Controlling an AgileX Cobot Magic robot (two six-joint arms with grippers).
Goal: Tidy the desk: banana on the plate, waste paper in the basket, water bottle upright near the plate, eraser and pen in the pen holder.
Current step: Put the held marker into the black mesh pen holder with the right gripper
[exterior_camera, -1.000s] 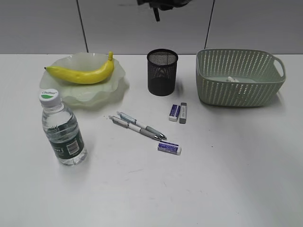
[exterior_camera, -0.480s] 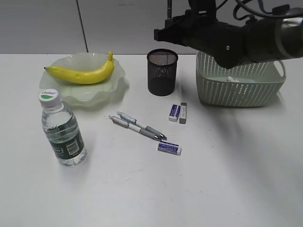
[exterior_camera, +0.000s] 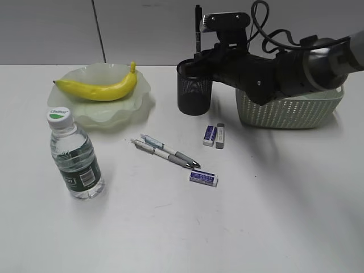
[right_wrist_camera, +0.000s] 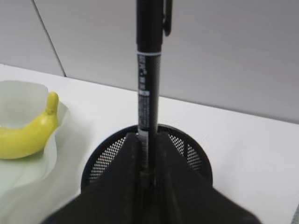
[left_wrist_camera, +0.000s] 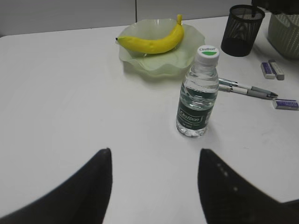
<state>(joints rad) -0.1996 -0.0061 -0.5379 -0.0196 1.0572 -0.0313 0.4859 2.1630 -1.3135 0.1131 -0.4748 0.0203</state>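
Observation:
My right gripper [exterior_camera: 197, 57] [right_wrist_camera: 147, 140] is shut on a black pen [exterior_camera: 198, 28] [right_wrist_camera: 148, 70], held upright right above the black mesh pen holder [exterior_camera: 194, 91] [right_wrist_camera: 187, 147]. The banana [exterior_camera: 102, 88] [left_wrist_camera: 154, 42] lies on the green plate [exterior_camera: 122, 111] [left_wrist_camera: 187, 60]. The water bottle [exterior_camera: 74, 156] [left_wrist_camera: 197, 95] stands upright in front of the plate. Two pens [exterior_camera: 168, 152] and three erasers [exterior_camera: 203, 178] [exterior_camera: 209, 135] [exterior_camera: 220, 136] lie on the desk [exterior_camera: 239, 227]. The basket [exterior_camera: 284, 114] is partly behind my right arm; the waste paper is hidden. My left gripper [left_wrist_camera: 154, 161] is open and empty over bare desk.
A grey wall panel runs behind the desk. The right arm spans across the basket's top from the right.
My right arm has come in from the top right and lowered, bringing the black pen down over the pen holder. Nothing on the desk has moved.

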